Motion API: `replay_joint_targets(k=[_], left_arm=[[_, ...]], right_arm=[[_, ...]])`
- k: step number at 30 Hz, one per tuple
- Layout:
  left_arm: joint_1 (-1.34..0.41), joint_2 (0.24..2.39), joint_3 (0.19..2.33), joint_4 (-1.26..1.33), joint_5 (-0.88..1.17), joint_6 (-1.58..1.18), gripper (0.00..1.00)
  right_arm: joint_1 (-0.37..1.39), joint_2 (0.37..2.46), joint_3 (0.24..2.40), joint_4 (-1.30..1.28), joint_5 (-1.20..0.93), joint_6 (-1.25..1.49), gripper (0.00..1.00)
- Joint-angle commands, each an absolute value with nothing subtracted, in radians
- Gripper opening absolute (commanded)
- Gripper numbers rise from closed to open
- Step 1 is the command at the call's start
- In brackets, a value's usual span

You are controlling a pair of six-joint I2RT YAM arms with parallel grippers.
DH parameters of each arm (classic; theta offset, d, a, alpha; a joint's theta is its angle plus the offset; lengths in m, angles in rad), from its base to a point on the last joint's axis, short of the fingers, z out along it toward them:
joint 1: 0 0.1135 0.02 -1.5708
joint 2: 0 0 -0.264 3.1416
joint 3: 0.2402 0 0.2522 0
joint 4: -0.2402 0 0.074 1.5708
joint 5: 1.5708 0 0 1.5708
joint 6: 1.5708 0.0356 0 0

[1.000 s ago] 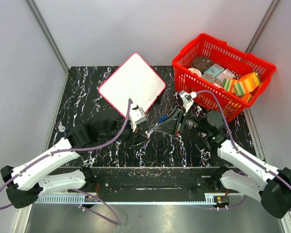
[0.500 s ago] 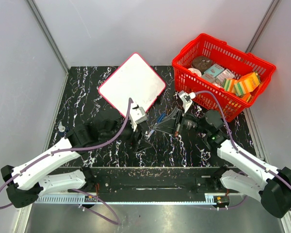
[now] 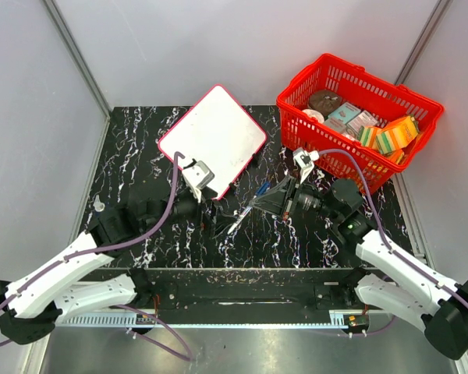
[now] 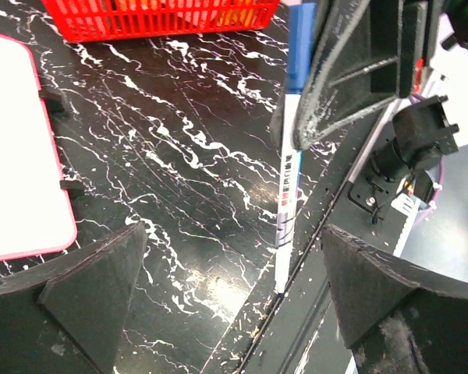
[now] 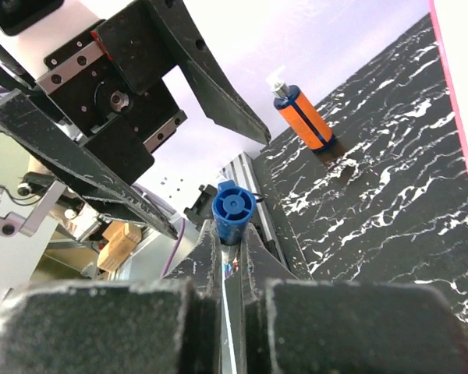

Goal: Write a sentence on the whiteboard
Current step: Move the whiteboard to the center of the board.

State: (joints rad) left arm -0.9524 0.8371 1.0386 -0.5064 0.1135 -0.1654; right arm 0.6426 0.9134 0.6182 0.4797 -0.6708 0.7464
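Note:
The whiteboard [image 3: 214, 139] lies at the back centre of the table, white with a thin red rim. Its face is blank, and no sentence shows on it. Its edge also shows in the left wrist view [image 4: 15, 156] and in the right wrist view [image 5: 462, 86]. My right gripper [image 3: 259, 206] [image 5: 232, 234] is shut on a white marker [image 3: 244, 216] [image 4: 288, 187] with a blue cap [image 5: 234, 206]. It holds the marker off the table in front of the board. My left gripper [image 3: 214, 216] [image 4: 234, 312] stands open around the marker, which it does not touch.
A red basket [image 3: 405, 92] full of small packs stands at the back right; its wall [image 4: 101, 23] shows in the left wrist view. A small orange bottle [image 5: 304, 118] with a white cap [image 3: 99, 205] stands near the table's left edge. A metal rail [image 3: 242, 300] runs along the near edge.
My left gripper has opened, let go of the marker and drawn back to the left. My right gripper has shut on the marker and holds it alone.

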Motion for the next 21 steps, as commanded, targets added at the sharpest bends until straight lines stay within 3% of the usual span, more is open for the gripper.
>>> replay_joint_targets(k=[1, 16, 21], left_arm=[[-0.920, 0.841, 1.014, -0.440, 0.044, -0.225, 0.99], [-0.456, 0.925, 0.795, -0.223, 0.415, -0.466, 0.99], [-0.290, 0.965, 0.726, -0.189, 0.440, -0.557, 0.99]], right_arm=[[0.650, 0.873, 0.635, 0.401, -0.586, 0.687, 0.00], [0.652, 0.785, 0.647, 0.123, -0.310, 0.618, 0.00], [0.652, 0.764, 0.649, 0.101, -0.253, 0.611, 0.00]])
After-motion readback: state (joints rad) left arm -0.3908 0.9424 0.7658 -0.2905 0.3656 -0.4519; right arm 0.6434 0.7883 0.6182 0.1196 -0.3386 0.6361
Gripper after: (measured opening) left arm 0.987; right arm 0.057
